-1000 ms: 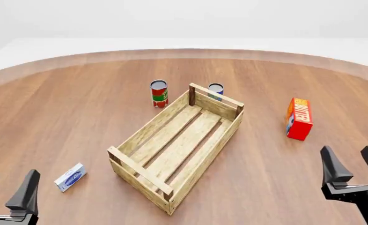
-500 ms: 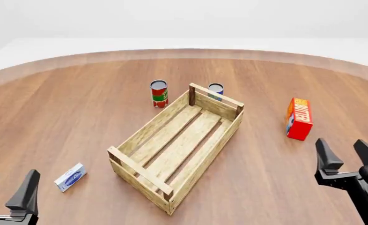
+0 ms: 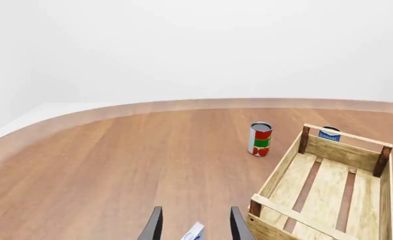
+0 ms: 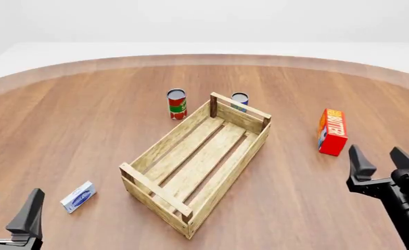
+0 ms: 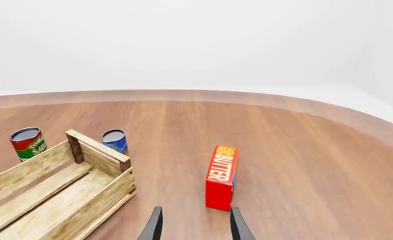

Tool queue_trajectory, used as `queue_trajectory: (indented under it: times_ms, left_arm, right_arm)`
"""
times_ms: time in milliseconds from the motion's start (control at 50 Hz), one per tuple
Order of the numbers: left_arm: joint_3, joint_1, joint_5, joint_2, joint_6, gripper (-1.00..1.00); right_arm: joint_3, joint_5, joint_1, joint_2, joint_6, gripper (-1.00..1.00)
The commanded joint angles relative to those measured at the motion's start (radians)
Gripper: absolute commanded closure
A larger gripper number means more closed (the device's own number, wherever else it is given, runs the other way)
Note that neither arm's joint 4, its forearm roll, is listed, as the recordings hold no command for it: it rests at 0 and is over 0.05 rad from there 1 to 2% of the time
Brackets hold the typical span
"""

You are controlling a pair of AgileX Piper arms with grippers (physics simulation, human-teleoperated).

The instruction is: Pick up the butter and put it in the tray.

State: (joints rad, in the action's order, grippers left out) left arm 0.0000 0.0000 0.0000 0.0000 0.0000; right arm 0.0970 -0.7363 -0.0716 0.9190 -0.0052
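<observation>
Right gripper (image 4: 383,162): fingers spread, nothing between them; a clear gap shows between the two dark tips in the right wrist view.
Butter (image 4: 332,132): lying on its long side on the table (image 4: 73,135), ahead of the right fingertips and a little toward the tray side, apart from them; not touched.
Butter, right wrist view (image 5: 221,177): lettered face turned up, carton just beyond the tips and roughly in line with the gap.
Tray (image 4: 241,165): off to the left of the butter, on the left-arm side; slatted floor bare, butter well outside it.
Left gripper (image 4: 8,212): fingers parted, grasping nothing; low at the near table edge.
White-and-blue box (image 4: 78,196): just ahead of the left fingers; a corner of it shows between the tips in the left wrist view (image 3: 193,232).
Cans: red-and-green can (image 4: 177,103) and blue can (image 4: 240,100) beyond the tray's far end, well apart from both grippers.
Risk, pushing: carton lies low on a long base; a fingertip striking its face before the jaws straddle it would likely push it aside.
Risk, poor hold: closing across the wrong pair of faces, or too near the top, could let it twist or slip in carriage.
Risk, tray wall: a low carry could catch the carton on the near rail or a corner post.
Hidden: blue can half behind the tray's end wall; both arms cut off by the frame edge; the carton's far faces unseen; which carton dimension the finger gap can span cannot be told.
</observation>
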Motion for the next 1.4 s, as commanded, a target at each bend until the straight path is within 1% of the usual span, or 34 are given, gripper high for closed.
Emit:
queue_trajectory:
  times_ms: [20, 240, 340, 640, 940, 1400]
  left_arm:
    - [0.000, 0.000, 0.000, 0.000, 0.000, -1.00]
    - [0.000, 0.000, 0.000, 0.000, 0.000, -1.00]
    - [0.000, 0.000, 0.000, 0.000, 0.000, -1.00]
    - [0.000, 0.000, 0.000, 0.000, 0.000, -1.00]
    - [0.000, 0.000, 0.000, 0.000, 0.000, -1.00]
    - [0.000, 0.000, 0.000, 0.000, 0.000, -1.00]
  right_arm:
    - [0.034, -0.035, -0.017, 0.076, 0.003, -1.00]
    - [0.073, -0.053, -0.026, 0.132, 0.004, -1.00]
    - [0.085, -0.086, -0.038, 0.186, 0.008, -1.00]
    - [0.112, -0.135, -0.067, 0.264, 0.009, -1.00]
    - [0.151, -0.196, -0.074, 0.385, 0.017, -1.00]
    - [0.197, -0.250, -0.085, 0.492, 0.012, -1.00]
